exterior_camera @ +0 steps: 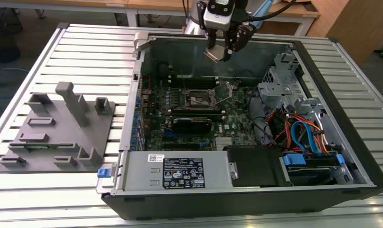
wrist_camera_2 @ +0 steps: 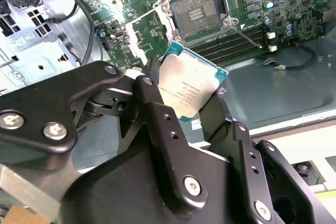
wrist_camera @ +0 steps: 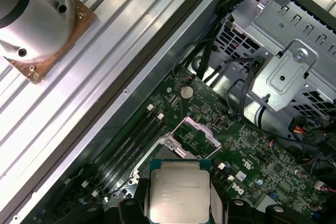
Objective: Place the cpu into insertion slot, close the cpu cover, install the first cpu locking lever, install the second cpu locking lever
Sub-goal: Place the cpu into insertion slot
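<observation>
The gripper (exterior_camera: pixel 221 53) hangs in the upper middle of the exterior view, above the far wall of the open computer case (exterior_camera: pixel 343 156). Its 2 black fingers (wrist_camera_2: pixel 152 103) are about half open on the cpu (exterior_camera: pixel 215 54), pinching it by 2 opposite edges. In both wrist views the chip's dull silver top faces the camera, with its green border showing past the fingertips. In the exterior view the chip sits tilted and well clear of the board.

The insertion slot (exterior_camera: pixel 200 99) lies near the centre of the exterior view, on the green motherboard (exterior_camera: pixel 178 118), below the gripper in the picture and well apart from it. In the second wrist view the insertion slot (wrist_camera_2: pixel 197 11) is bare, its dark contact field ringed by a silver rim, so the chip is not yet seated. In the first wrist view a thin silvery plate, the cpu cover (wrist_camera: pixel 201 128), stands raised just beyond the held chip (wrist_camera: pixel 179 192). A thin wire locking lever (wrist_camera_2: pixel 247 34) lies swung out beside the socket, across the dark memory slots.

The case rests on a slatted metal table (exterior_camera: pixel 83 42). A grey fixture plate (exterior_camera: pixel 58 128) with upright blocks occupies the exterior view's left. Blue and orange cables (exterior_camera: pixel 302 133) run through the lower right of the case.
</observation>
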You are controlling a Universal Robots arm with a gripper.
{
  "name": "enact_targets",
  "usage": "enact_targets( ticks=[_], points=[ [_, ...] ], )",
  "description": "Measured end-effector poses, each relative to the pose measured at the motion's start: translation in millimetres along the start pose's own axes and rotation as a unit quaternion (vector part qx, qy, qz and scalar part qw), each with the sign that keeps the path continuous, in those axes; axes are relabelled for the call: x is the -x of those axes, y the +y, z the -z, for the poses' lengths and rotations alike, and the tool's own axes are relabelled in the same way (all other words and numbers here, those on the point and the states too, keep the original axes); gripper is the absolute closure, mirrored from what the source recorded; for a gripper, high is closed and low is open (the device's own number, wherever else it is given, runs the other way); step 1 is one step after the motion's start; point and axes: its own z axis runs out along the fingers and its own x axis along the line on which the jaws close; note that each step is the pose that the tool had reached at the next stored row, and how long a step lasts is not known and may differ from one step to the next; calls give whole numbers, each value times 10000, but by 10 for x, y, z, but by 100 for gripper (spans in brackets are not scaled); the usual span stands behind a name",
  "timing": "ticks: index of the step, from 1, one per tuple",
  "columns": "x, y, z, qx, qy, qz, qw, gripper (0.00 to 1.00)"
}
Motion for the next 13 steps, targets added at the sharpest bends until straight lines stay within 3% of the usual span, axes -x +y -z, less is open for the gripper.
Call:
enact_targets(
  ticks=[7,13],
  points=[
    [0,0,0,1,-5,-58,10000,46],
    [0,0,-1,5,-24,-274,9996,46]
  ],
)
